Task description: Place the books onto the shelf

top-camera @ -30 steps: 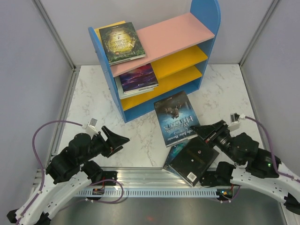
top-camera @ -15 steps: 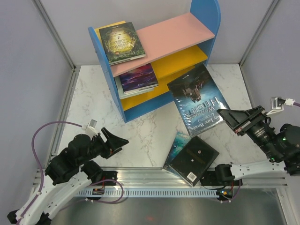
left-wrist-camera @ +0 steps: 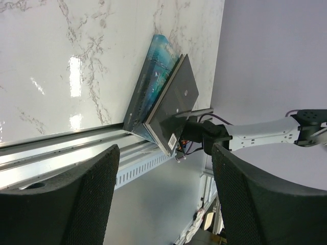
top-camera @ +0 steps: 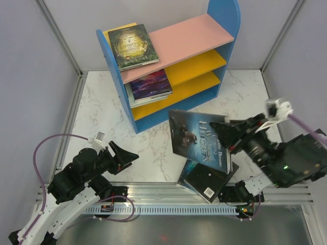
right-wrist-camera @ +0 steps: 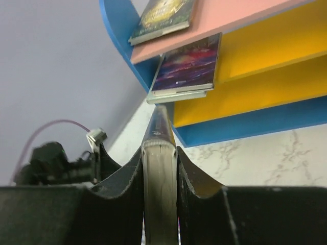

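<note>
The shelf (top-camera: 176, 38) stands at the back, with a dark green book (top-camera: 133, 47) on its pink top over a yellow book (top-camera: 118, 28). A purple galaxy book (top-camera: 150, 85) lies on a stack on the upper yellow board. My right gripper (top-camera: 228, 137) is shut on a dark blue book (top-camera: 196, 138), held tilted in the air. Seen edge-on in the right wrist view, the dark blue book (right-wrist-camera: 159, 173) points toward the shelf (right-wrist-camera: 265, 46). A black book (top-camera: 209, 179) lies on a teal book (top-camera: 190, 164) at the near edge. My left gripper (top-camera: 130, 154) is open and holds nothing.
A metal rail (top-camera: 153, 191) runs along the table's near edge under the black book (left-wrist-camera: 173, 104) and teal book (left-wrist-camera: 153, 76). Grey walls close in both sides. The left arm (right-wrist-camera: 56, 158) shows low in the right wrist view.
My right gripper lifted the dark blue book off the table, swung it right, then brought it back left, tilted above the black book. The left arm barely moved.
</note>
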`<move>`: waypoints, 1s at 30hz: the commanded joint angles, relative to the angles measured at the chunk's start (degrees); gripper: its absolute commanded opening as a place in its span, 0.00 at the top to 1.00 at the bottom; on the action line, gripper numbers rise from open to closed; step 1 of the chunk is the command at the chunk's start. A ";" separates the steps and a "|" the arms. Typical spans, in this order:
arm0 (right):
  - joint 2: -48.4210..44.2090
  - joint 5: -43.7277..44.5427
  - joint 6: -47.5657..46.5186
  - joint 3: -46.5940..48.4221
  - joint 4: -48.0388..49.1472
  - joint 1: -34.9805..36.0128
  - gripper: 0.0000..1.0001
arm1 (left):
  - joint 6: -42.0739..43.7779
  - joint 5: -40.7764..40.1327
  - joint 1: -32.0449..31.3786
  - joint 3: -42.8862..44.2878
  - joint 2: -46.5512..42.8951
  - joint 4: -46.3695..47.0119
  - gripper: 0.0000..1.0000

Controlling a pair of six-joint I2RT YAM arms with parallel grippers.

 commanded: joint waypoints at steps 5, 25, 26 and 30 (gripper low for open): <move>11.94 21.58 -44.46 -2.98 24.00 0.63 1.00 | 2.86 0.76 0.06 2.40 0.01 -1.13 0.24; 3.17 23.55 -117.70 -40.35 94.72 -46.39 1.00 | 6.82 2.17 0.06 4.34 5.55 -1.13 0.25; 2.73 23.38 -116.90 -41.67 91.74 -46.57 1.00 | 7.00 2.34 0.06 4.51 5.63 -1.13 0.26; 1.06 23.38 -115.66 -48.61 89.44 -44.38 1.00 | 8.14 2.61 0.06 4.86 6.60 -1.31 0.26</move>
